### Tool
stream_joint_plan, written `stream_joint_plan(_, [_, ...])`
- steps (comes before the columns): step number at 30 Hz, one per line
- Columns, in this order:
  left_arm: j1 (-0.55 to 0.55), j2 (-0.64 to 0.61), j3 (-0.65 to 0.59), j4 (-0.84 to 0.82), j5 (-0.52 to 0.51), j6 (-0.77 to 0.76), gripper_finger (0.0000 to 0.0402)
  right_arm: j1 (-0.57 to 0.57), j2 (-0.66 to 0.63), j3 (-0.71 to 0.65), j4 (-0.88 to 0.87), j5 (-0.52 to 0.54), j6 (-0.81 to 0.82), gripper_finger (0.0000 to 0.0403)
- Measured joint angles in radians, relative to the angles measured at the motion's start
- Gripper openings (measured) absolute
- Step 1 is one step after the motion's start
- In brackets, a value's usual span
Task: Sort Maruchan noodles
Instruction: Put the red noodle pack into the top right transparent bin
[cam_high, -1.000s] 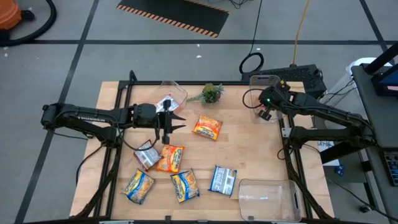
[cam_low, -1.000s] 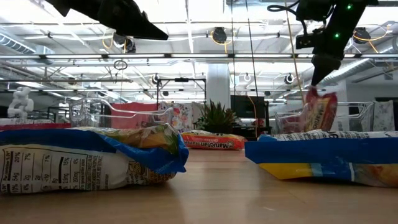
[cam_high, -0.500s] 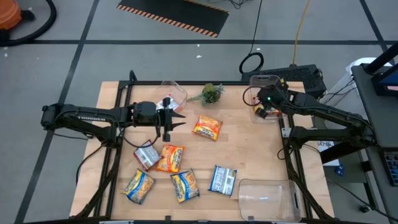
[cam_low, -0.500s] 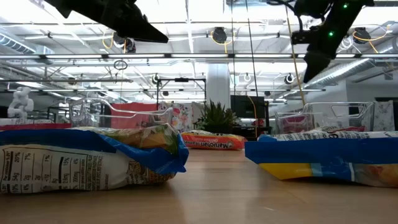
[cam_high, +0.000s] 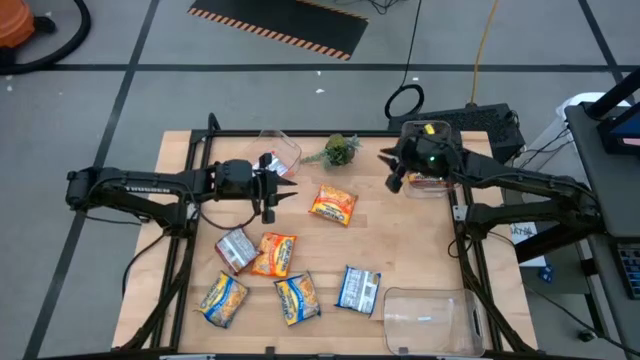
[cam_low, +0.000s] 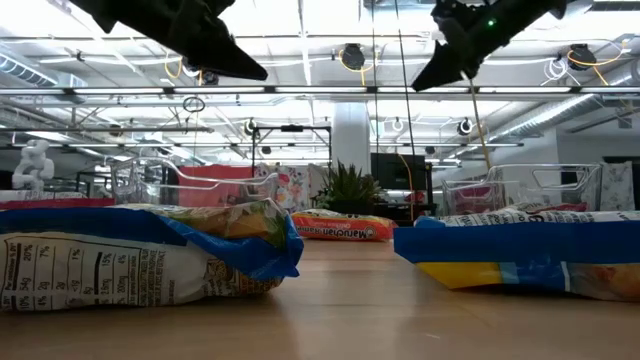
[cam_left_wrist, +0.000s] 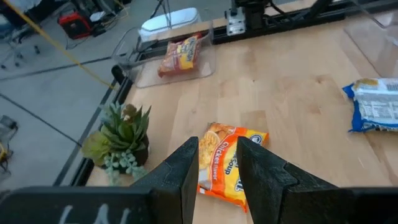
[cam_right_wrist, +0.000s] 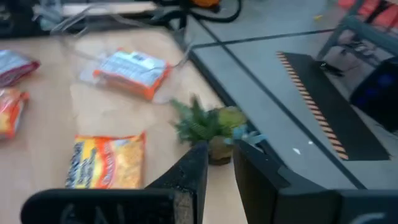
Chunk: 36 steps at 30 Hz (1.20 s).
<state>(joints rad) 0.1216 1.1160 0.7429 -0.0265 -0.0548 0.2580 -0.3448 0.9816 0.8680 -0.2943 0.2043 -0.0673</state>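
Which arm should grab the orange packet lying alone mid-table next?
Probably the left: its claw is open beside the orange packet and faces it. The right claw sits farther off, by the far bin.

The scene is lit evenly and brightly from overhead; ceiling strip lights (cam_low: 300, 90) glare toward 12 o'clock in the low view. Only soft shadows are cast. The right wrist view is motion-blurred, and its plant (cam_right_wrist: 208, 124) is smeared.

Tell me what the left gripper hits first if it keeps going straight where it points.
Most likely the orange noodle packet, lying just beyond the left gripper on the table. The depth is hard to judge, so it might pass just over the packet.
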Motion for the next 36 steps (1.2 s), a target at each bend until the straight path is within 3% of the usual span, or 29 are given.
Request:
stream_joint_plan(5, [0.015, 0.0, 0.0, -0.028, -0.004, -0.037, 0.0115, 0.064, 0.063, 0.0, 0.065, -0.013, 0.0, 0.0073])
stream_joint_plan(7, [0.011, -0.005, 0.001, -0.09, -0.055, -0.059, 0.0115, 0.083, 0.086, 0.009, 0.091, -0.051, 0.001, 0.0073])
stream_joint_plan(10, [-0.008, -0.042, 0.037, -0.293, -0.149, -0.12, 0.0115, 0.113, 0.11, 0.028, 0.095, -0.079, 0.001, 0.0073])
stream_joint_plan(15, [-0.056, -0.1, 0.162, -0.648, -0.164, -0.378, 0.0115, 0.146, 0.113, 0.042, 0.096, -0.077, -0.002, 0.0073])
stream_joint_plan(18, [-0.121, -0.127, 0.187, -0.771, -0.165, -0.541, 0.0115, 0.153, 0.112, 0.042, 0.096, -0.077, -0.003, 0.0073])
stream_joint_plan(28, [-0.422, -0.117, 0.1, -1.041, -0.072, -1.058, 0.0115, 0.185, 0.112, 0.043, 0.078, -0.078, -0.001, 0.0073])
stream_joint_plan(36, [-0.624, -0.103, 0.017, -1.063, -0.031, -1.33, 0.0115, 0.247, 0.112, 0.043, 0.074, -0.078, 0.003, 0.0073])
